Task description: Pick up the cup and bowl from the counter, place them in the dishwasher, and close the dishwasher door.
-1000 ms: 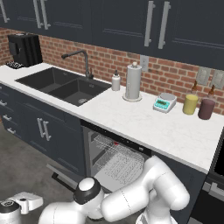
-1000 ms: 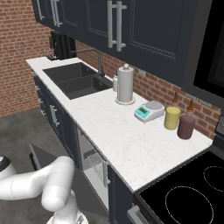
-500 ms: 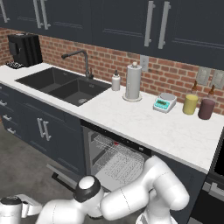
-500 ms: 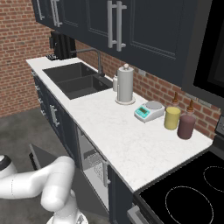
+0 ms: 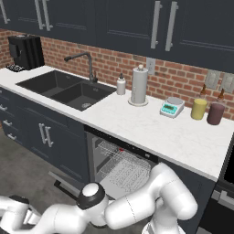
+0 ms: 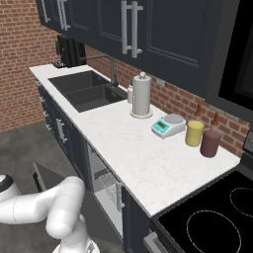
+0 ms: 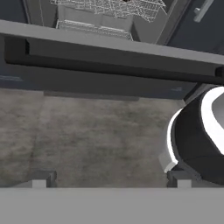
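The dishwasher point(image 5: 121, 167) stands open under the white counter point(image 5: 151, 132), with its white wire rack point(image 7: 109, 8) showing inside. The dishwasher door point(image 7: 109, 43) is folded part-way down, and its dark bar handle point(image 7: 109, 63) runs across the hand view just ahead of my gripper point(image 7: 109, 180). The gripper hangs low over the grey floor in front of the door's edge. Its jaws are open, with nothing between the fingertips point(image 7: 39, 178). In the right base view the door point(image 6: 47, 180) stands tilted, part-way open, beside my arm. The cup and the bowl are out of view.
On the counter stand a paper towel holder point(image 5: 139, 84), a soap bottle point(image 5: 120, 85), a small scale point(image 5: 171, 107), a yellow jar point(image 5: 199, 109) and a maroon jar point(image 5: 215, 113). The sink point(image 5: 68, 89) is to the left and the black stovetop point(image 6: 217, 212) to the right.
The low end of the arm has shifted slightly at the bottom left of the left base view. The jaws stay open and the door has not moved.
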